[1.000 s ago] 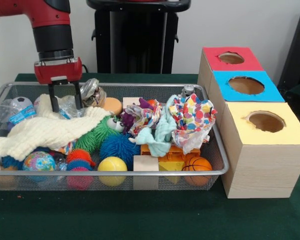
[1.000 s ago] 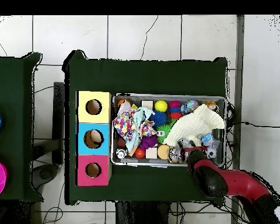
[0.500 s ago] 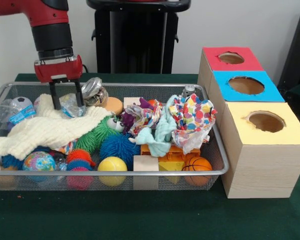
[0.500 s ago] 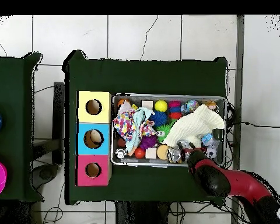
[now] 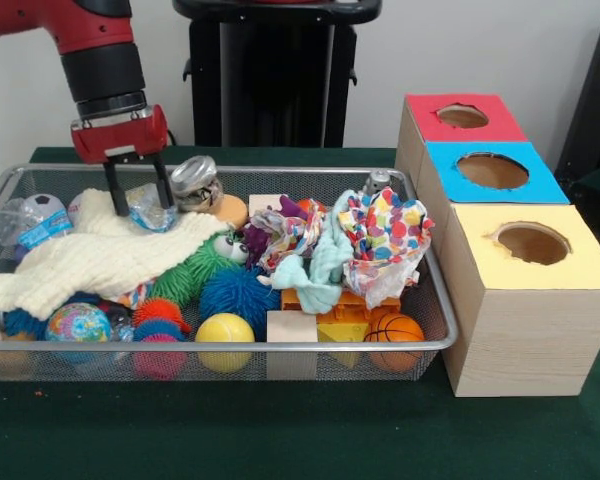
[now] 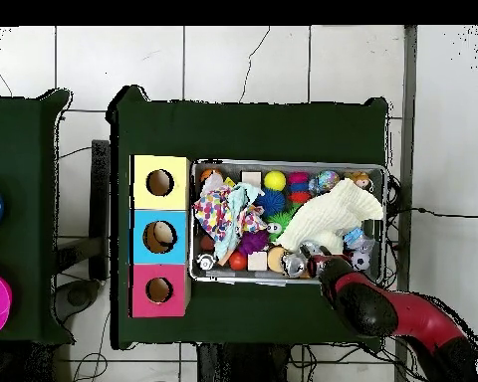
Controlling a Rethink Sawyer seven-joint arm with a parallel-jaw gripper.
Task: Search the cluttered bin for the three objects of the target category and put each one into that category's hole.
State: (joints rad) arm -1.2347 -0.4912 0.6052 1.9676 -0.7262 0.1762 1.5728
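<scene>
On the green table I see a wire mesh bin packed full of toys and cloth. At its back left corner my gripper hangs with its two thin black fingers a little apart, and a crinkly clear plastic bag sits between them; I cannot tell for sure if they pinch it. Just beside it is a shiny silver jar, leaning with its lid up. A soft cream knitted cloth covers much of the left half of the bin. Under its edge peek a spiky green ball with eyes, a fuzzy blue ball, a globe ball and a smooth yellow ball. Toward the right are a spotted cloth all scrunched up, a pale green cloth, a small basketball and a plain wooden block. Right of the bin stands a row of three boxes, each with a round hole on top: a red box at the back, a blue box in the middle and a yellow box at the front. From above, something pale shows inside the blue box's hole.
</scene>
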